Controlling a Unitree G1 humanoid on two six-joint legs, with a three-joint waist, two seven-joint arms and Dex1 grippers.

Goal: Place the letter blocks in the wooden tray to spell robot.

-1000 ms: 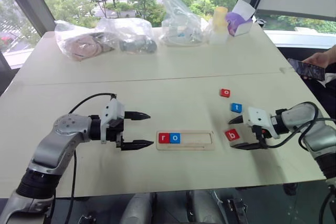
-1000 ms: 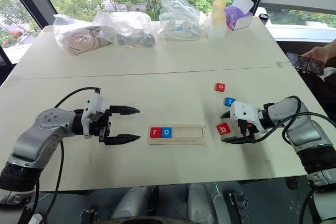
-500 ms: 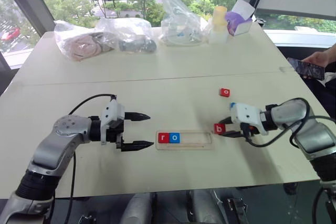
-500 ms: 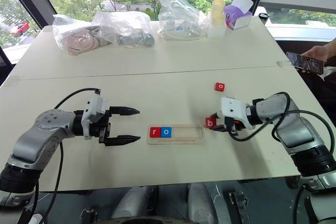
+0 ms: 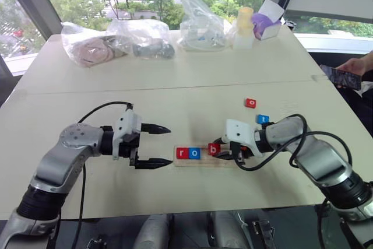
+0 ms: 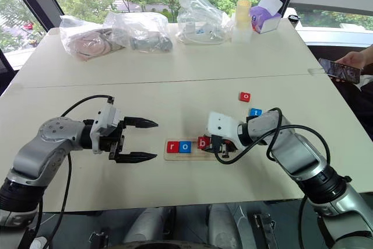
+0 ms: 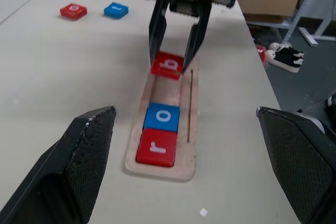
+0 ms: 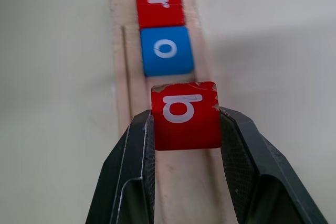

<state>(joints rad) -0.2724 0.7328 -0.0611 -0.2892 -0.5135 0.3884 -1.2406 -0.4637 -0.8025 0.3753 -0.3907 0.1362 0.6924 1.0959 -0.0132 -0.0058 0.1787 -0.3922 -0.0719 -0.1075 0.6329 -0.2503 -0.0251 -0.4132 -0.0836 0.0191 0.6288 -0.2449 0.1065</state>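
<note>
1. My left gripper (image 5: 162, 146) hovers beside the tray's left end, its two tapered black fingers spread wide, holding nothing.
2. The pale wooden tray (image 7: 189, 114), shallow and round-cornered, carries a glossy red r block (image 7: 157, 147) and a blue o block (image 7: 163, 117) touching at its left end.
3. My right gripper (image 8: 185, 116) pinches the square red b block (image 8: 185, 114) above the tray, just past the o.
4. A red o block (image 5: 250, 102) and blue t block (image 5: 263, 119) lie on the matte table (image 5: 175, 74), well right.

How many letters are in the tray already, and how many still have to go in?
Two are in: the red r and the blue o sit side by side at one end of the wooden tray. The right gripper is pinching the red b just over the next spot. The red o and the blue t still wait on the table.
</note>
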